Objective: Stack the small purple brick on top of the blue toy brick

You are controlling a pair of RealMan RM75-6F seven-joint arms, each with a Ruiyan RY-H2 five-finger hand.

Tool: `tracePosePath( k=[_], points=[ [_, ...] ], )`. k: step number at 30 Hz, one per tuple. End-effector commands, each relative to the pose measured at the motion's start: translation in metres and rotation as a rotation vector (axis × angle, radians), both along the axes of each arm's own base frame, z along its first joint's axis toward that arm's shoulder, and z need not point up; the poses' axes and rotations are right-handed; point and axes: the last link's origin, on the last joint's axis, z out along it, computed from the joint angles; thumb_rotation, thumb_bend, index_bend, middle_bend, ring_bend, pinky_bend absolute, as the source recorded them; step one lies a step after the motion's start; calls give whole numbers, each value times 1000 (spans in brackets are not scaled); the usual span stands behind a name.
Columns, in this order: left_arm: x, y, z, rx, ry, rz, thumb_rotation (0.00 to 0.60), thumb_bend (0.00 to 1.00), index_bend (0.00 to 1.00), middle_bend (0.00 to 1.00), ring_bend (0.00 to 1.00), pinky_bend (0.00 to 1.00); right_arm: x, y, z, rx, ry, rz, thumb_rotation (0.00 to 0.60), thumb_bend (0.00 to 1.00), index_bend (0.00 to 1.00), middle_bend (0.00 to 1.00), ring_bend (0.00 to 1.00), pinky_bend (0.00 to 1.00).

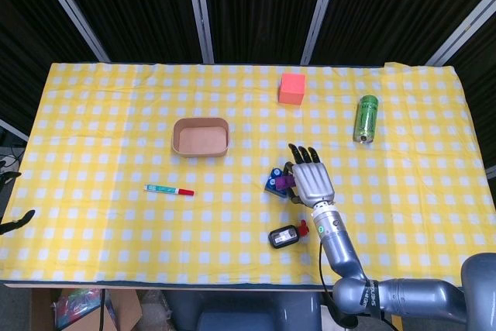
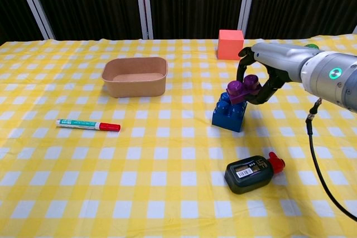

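My right hand [image 2: 261, 76] [image 1: 311, 181] holds the small purple brick [image 2: 244, 88] [image 1: 284, 181] between thumb and fingers, lifted just above the table. The blue toy brick [image 2: 229, 113] [image 1: 273, 184] stands on the yellow checked cloth directly to the left of and slightly below the purple one. In the chest view the purple brick hangs over the blue brick's upper right corner; whether they touch is unclear. My left hand shows only at the far left edge of the head view.
A brown oval tray [image 2: 135, 76] lies at left centre, a marker pen [image 2: 88, 124] in front of it. A black bottle with a red cap [image 2: 252, 171] lies near the front edge. An orange cube [image 2: 230, 43] and a green can [image 1: 366, 118] stand further back.
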Motion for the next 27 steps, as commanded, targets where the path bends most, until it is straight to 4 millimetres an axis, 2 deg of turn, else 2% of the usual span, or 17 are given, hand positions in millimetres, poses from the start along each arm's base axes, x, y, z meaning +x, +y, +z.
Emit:
tracePosePath(
  k=[1,13,27],
  points=[
    [0,0,0,-1,-1,0,600,210,257,87,0,47,0,0,-1,-2,-6,-4,600,503,589,1,0,0],
    [-2,1,1,-7,-25,2,600,210,258,88,0,47,7,2,-18,5,-52,-46,600,504,589,1,0,0],
    [-5,2,3,-6,-38,2,600,210,258,88,0,47,5,-6,-25,-7,-101,-82,600,504,589,1,0,0]
  ],
)
